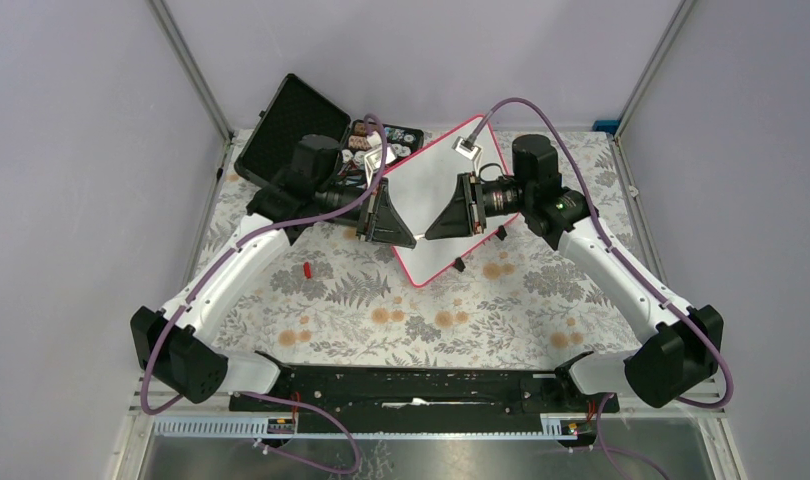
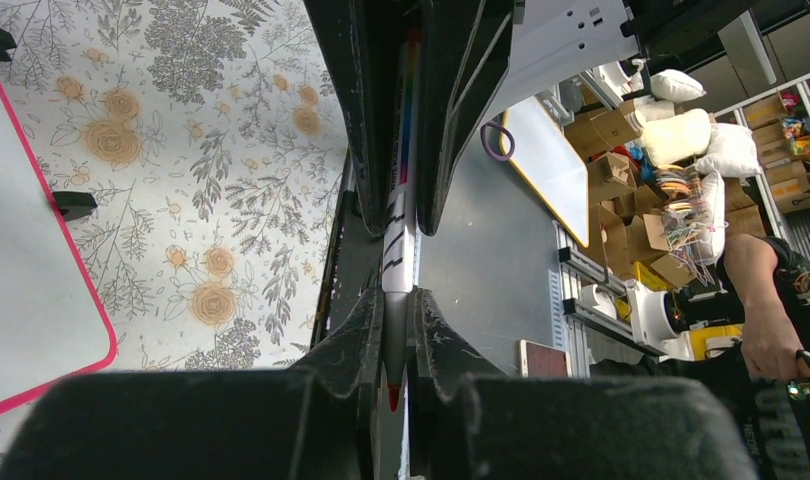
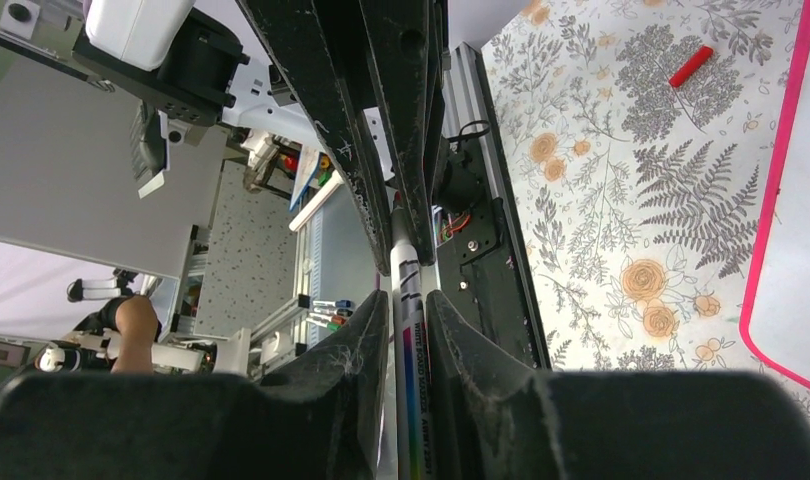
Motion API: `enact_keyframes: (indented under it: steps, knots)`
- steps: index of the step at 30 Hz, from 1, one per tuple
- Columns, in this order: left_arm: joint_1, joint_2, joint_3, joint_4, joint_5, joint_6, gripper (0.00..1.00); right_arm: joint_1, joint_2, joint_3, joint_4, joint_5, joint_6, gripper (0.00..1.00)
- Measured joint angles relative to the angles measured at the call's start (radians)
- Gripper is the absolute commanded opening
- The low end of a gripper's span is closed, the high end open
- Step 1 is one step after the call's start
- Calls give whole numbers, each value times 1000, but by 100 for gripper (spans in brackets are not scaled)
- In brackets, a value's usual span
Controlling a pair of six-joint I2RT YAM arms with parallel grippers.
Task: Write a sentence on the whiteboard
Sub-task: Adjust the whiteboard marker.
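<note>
The whiteboard [image 1: 433,178] lies flat at the back middle, white with a pink-red rim; its edge shows in the left wrist view [image 2: 21,260] and the right wrist view [image 3: 806,230]. I see no red strokes on its face. My left gripper [image 1: 393,222] and right gripper [image 1: 443,220] face each other tip to tip above the board's near-left edge. Both are shut on one uncapped white marker [image 2: 399,230]. The left gripper [image 2: 397,300] pinches its grey nose, with the red tip [image 2: 392,397] showing. The right gripper [image 3: 409,300] pinches the marker's barrel [image 3: 408,270].
A red marker cap [image 1: 308,269] lies on the floral tablecloth left of the board; it also shows in the right wrist view [image 3: 691,65]. An open black foam-lined case [image 1: 291,125] and a small tray of items [image 1: 391,138] stand at the back left. A grey-white wrist camera mount hangs above the board's far end.
</note>
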Motion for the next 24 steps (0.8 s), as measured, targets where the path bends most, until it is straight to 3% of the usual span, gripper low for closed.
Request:
enact_keyframes:
  steps: [3,7,10,11,13,15,24]
  knots:
    - [1,-1,0,7,2,-7,0,-1,1,0,11,0,17,18]
    - [2,-1,-1,14,8,-10,9,-2,1,0,17,-1,29,0]
    - [5,-2,-3,23,8,-16,8,-2,1,0,25,0,32,0]
    - [7,-3,-7,30,8,-22,3,-2,1,0,28,0,32,3]
    - [11,-8,-18,47,10,-34,0,-2,2,0,29,2,32,34]
    - [14,-10,-27,66,12,-50,0,-2,2,0,29,2,35,47]
    - [28,-15,-36,90,3,-72,0,-1,2,0,51,3,43,34]
